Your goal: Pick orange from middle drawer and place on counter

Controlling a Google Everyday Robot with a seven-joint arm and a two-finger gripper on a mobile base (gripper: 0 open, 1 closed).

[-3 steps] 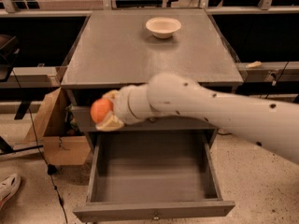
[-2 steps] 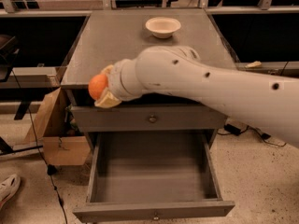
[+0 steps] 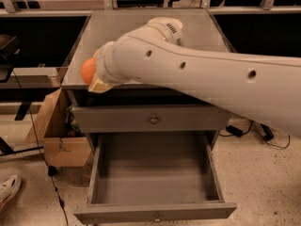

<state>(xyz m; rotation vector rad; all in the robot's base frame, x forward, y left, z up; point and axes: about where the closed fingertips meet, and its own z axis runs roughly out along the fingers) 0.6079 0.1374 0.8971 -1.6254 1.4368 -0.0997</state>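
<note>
cream claw (image 3: 95, 77) grips bright orange (image 3: 86, 70) at grey counter (image 3: 117, 25).

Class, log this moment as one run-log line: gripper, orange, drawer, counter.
gripper: at front-left edge of counter, jaws shut on orange | orange: held, not yet set down | middle drawer: open, empty

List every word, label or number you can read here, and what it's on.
None: no readable text on the counter, the open middle drawer, the cardboard box or the arm.
The gripper, jaws shut on the orange, is over the counter's front-left edge.
</note>
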